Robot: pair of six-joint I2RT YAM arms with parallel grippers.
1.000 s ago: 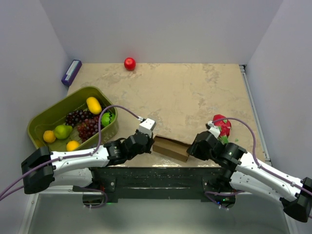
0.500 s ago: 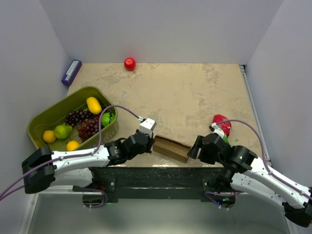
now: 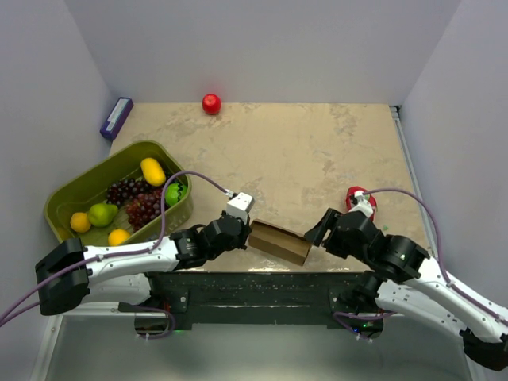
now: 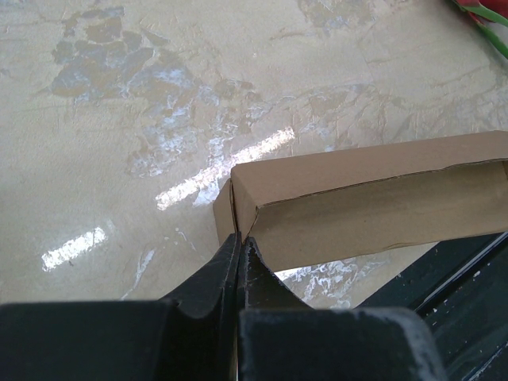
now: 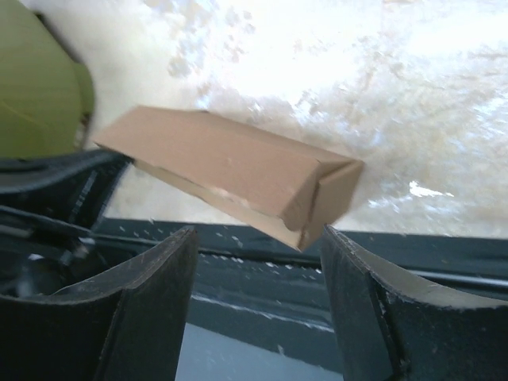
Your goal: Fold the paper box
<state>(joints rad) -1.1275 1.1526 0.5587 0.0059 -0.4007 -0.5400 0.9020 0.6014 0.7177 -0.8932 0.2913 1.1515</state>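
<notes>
The paper box [image 3: 279, 241] is a slim brown cardboard box, folded into shape, near the table's front edge between the two arms. My left gripper [image 3: 245, 236] is shut on a thin edge at the box's left end; in the left wrist view the fingers [image 4: 218, 274] pinch that corner of the box [image 4: 365, 198]. My right gripper [image 3: 314, 232] stands open just off the box's right end. In the right wrist view the right gripper [image 5: 258, 232] has the closed end of the box [image 5: 230, 171] ahead of its fingers and touching neither.
An olive-green basket [image 3: 59, 208] of fruit stands at the left. A red ball-like fruit [image 3: 211, 103] and a purple block [image 3: 117, 117] lie at the back. A red and green item [image 3: 355, 194] lies beside the right arm. The dark base rail [image 3: 254, 287] runs along the near edge.
My right gripper has opened and drawn back a little from the box's right end, and its arm has shifted. The left gripper and the box have stayed put.
</notes>
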